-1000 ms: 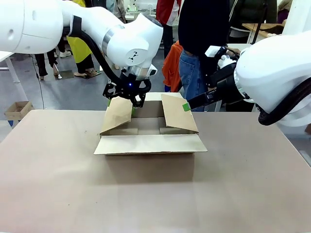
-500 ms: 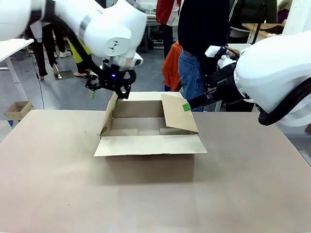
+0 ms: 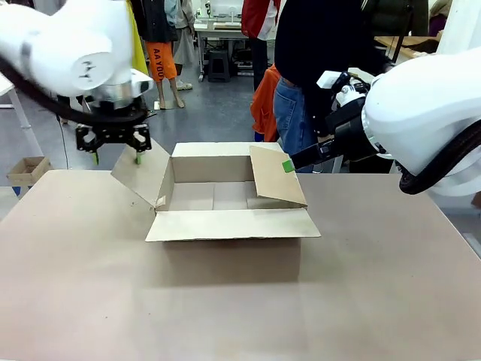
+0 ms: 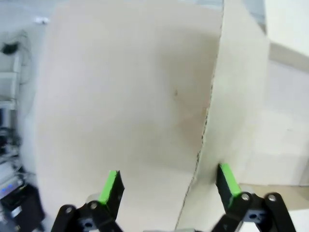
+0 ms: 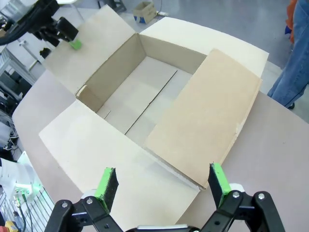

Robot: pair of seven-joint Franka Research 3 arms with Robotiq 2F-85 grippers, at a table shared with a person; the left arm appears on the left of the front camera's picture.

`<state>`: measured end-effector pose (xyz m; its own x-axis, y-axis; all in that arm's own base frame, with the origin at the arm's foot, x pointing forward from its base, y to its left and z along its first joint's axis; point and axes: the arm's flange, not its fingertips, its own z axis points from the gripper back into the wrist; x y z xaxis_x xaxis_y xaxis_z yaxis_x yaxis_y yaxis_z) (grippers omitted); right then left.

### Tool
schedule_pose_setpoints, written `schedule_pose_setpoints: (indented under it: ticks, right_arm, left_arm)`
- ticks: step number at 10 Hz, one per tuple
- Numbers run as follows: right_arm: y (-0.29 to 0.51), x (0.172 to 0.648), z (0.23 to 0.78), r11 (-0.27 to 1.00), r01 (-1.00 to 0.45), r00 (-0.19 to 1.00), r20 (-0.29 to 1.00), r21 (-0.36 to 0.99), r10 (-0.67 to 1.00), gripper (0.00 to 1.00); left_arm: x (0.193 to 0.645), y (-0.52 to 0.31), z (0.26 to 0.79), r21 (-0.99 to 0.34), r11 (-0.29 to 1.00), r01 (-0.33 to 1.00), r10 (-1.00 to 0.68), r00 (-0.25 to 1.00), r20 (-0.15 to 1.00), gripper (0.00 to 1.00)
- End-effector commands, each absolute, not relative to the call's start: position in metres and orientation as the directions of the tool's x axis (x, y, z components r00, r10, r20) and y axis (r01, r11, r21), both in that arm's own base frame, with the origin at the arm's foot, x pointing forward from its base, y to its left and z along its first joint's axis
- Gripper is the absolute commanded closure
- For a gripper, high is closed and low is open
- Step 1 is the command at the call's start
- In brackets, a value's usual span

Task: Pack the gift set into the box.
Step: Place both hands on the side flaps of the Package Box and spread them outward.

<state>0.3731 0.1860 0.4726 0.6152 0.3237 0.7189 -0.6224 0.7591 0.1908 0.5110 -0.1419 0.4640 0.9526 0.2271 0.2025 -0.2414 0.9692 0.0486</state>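
The box point(image 3: 233, 256) stands in the middle of the table with its top open and nothing inside point(image 5: 140, 96). Its left flap point(image 3: 143, 171) splays outward. My left gripper point(image 3: 116, 158) hangs open just above that flap's outer edge. In the left wrist view the flap's edge point(image 4: 241, 96) runs between the open fingers of my left gripper point(image 4: 169, 183). The right flap point(image 3: 276, 179) leans inward over the opening. My right gripper point(image 3: 289, 164) is at its top edge, open point(image 5: 161, 183). The gift set is out of view.
A person point(image 3: 308, 75) in a dark top and jeans stands at the far side, behind the box. A small brown carton point(image 3: 26, 169) sits on the floor off the left corner. Bare table point(image 3: 391, 301) lies in front of and beside the box.
My left gripper has moved left, away from the box opening. The left flap has swung from leaning inward to splayed outward. The right arm has not moved.
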Motion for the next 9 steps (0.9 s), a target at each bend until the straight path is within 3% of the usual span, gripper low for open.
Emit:
schedule_pose_setpoints:
  ticks: [1, 4, 5, 6, 9]
  right_arm:
    - [0.186, 0.373, 0.476, 0.761, -0.621, 0.617, 0.714, 0.185, 0.330, 0.00]
    - [0.186, 0.373, 0.476, 0.761, -0.621, 0.617, 0.714, 0.185, 0.330, 0.00]
    - [0.186, 0.373, 0.476, 0.761, -0.621, 0.617, 0.714, 0.185, 0.330, 0.00]
    - [0.186, 0.373, 0.473, 0.759, -0.622, 0.615, 0.719, 0.191, 0.324, 0.00]
    - [0.279, 0.414, 0.529, 0.857, -0.514, 0.743, 0.476, -0.047, 0.471, 0.00]
  left_arm:
    - [0.500, -0.112, 0.434, -0.156, 0.979, -0.131, 0.153, 0.979, 0.133, 0.00]
    - [0.503, -0.060, 0.401, -0.461, 0.871, -0.167, 0.203, 0.979, 0.030, 0.00]
    - [0.506, -0.091, 0.416, -0.240, 0.954, -0.179, 0.213, 0.969, 0.122, 0.00]
    - [0.506, -0.091, 0.416, -0.240, 0.954, -0.179, 0.213, 0.969, 0.122, 0.00]
    - [0.506, -0.091, 0.416, -0.240, 0.954, -0.179, 0.213, 0.969, 0.122, 0.00]
